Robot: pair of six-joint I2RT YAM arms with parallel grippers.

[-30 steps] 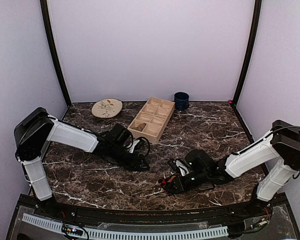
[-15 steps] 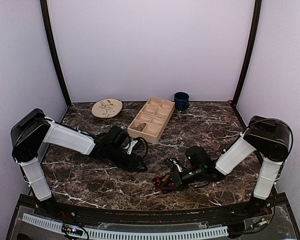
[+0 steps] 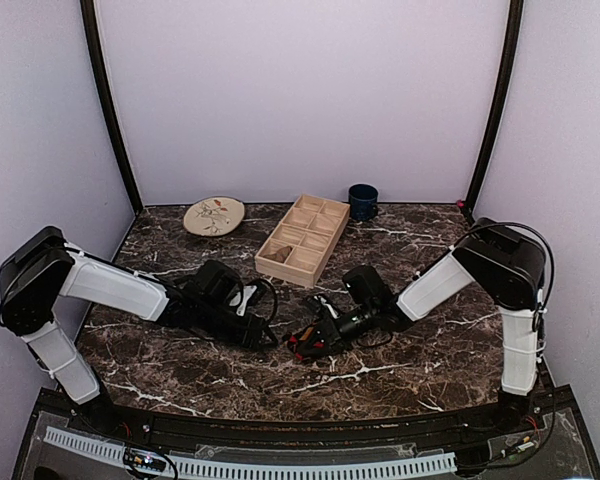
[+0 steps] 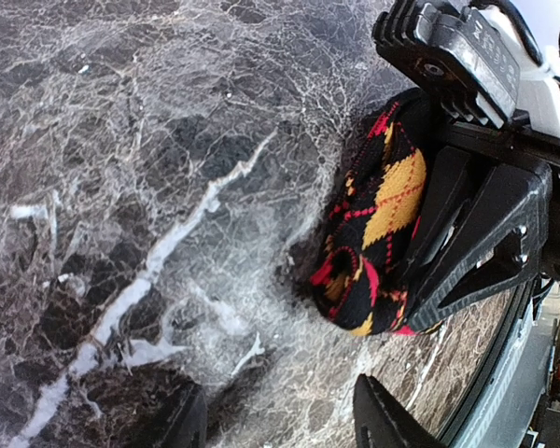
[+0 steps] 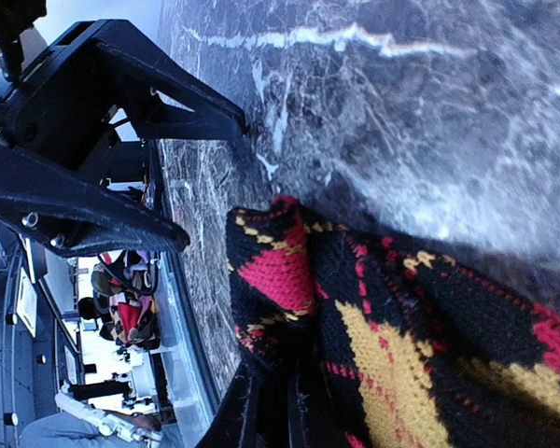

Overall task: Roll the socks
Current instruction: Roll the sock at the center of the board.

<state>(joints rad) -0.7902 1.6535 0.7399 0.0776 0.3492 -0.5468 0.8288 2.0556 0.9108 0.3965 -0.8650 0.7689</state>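
Over the last second my right tool (image 3: 305,345) has swung left across the surface (image 3: 410,250), carrying the argyle sock (image 4: 373,243) from near right to near centre. Its jaws are clamped on the bunched sock, which touches the marble just beside my left tool (image 4: 278,411). That tool's jaws stand apart, holding nothing. Judgement: both arms now reach the sock, so rolling can start.

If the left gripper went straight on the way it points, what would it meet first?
Most likely the argyle sock, held by the right gripper, straight ahead of the left gripper; only bare table shows between.
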